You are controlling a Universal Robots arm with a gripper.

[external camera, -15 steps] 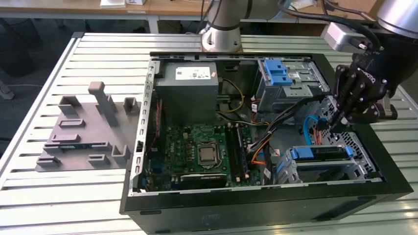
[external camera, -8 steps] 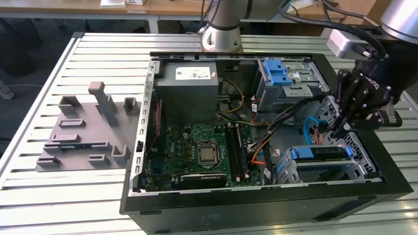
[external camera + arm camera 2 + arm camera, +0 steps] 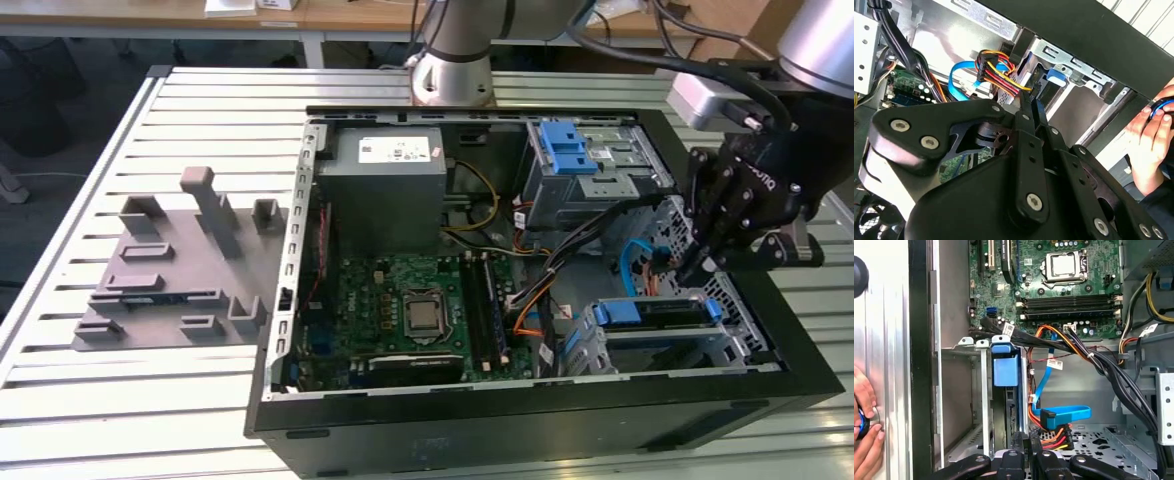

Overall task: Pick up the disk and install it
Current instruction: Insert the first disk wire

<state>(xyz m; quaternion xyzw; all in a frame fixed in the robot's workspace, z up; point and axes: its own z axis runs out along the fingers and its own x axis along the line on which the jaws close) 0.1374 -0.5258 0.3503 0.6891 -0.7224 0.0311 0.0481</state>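
The worktop (image 3: 80,180) carries an open case (image 3: 534,410) with its motherboard (image 3: 400,310) showing. The disk (image 3: 650,312), with its blue carrier, sits in the drive cage (image 3: 727,350) at the case's corner on the exterior view's right. The gripper (image 3: 694,272) hangs just above it, its fingers (image 3: 1030,112) pressed narrow together, holding something thin. A hand (image 3: 865,430) rests outside the case.

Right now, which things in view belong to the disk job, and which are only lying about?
Job: disk, claw close by it, computer case.
Not the job: grey fixture plate, power supply, person's hand.
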